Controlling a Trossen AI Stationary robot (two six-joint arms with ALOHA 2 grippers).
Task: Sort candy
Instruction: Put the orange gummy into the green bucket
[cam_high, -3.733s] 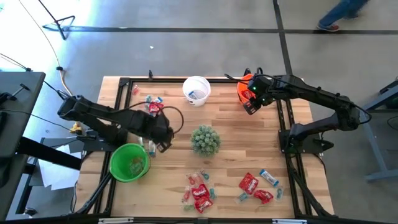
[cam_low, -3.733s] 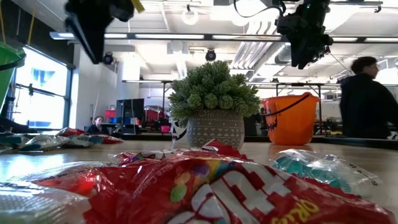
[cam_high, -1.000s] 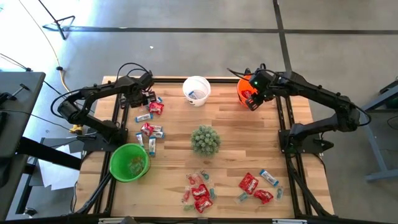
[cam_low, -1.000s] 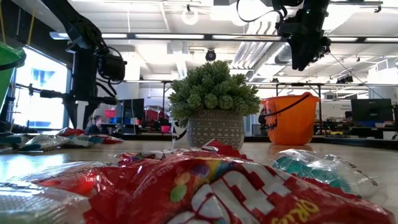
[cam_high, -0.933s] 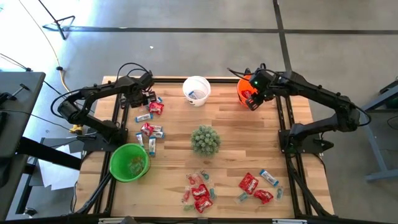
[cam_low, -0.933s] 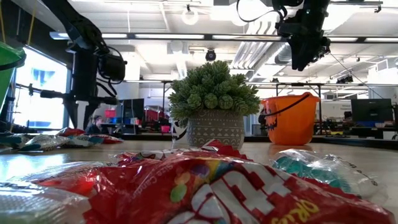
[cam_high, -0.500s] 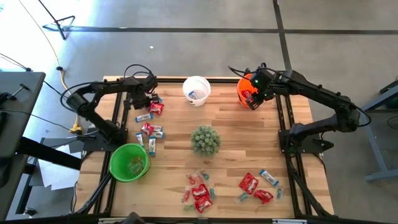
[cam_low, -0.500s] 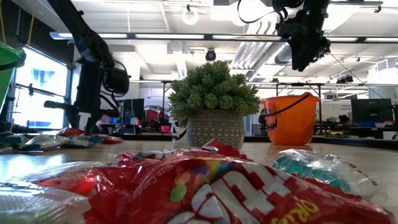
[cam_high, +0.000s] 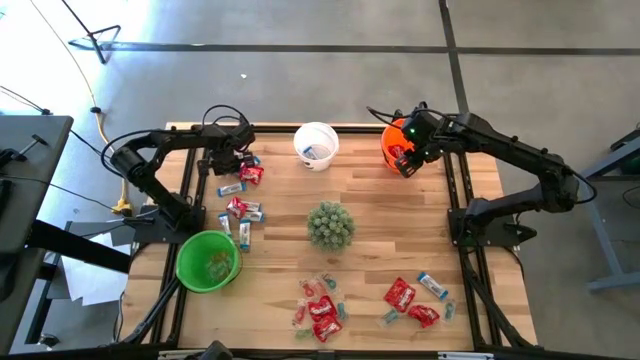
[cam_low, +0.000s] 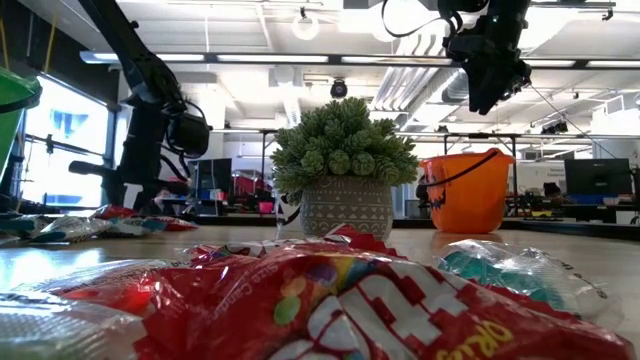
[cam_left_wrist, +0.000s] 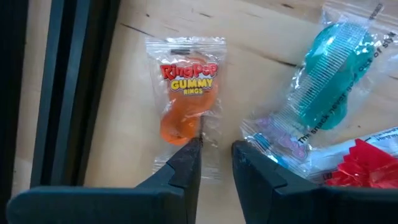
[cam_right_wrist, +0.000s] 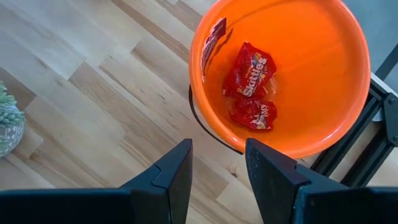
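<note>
Left gripper (cam_left_wrist: 216, 163), narrowly parted, above orange gummy candy (cam_left_wrist: 185, 99) at table's ten o'clock; possibly catching wrapper edge only, or neighbouring teal packet (cam_left_wrist: 333, 78). Right gripper (cam_right_wrist: 219, 163), open and empty, beside orange bucket (cam_right_wrist: 348, 74).

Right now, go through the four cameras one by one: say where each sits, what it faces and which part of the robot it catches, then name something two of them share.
High view: overhead, straight down on the table; both arms show.
Low view: at tabletop height, looking across red candy into the room; arms enter from above.
Left wrist view: over the left gripper, its fingers nearly closed, facing an orange gummy ring packet.
Right wrist view: over the right gripper, open, looking into the orange bucket.
Shared: the orange bucket also appears in the high and low views.
</note>
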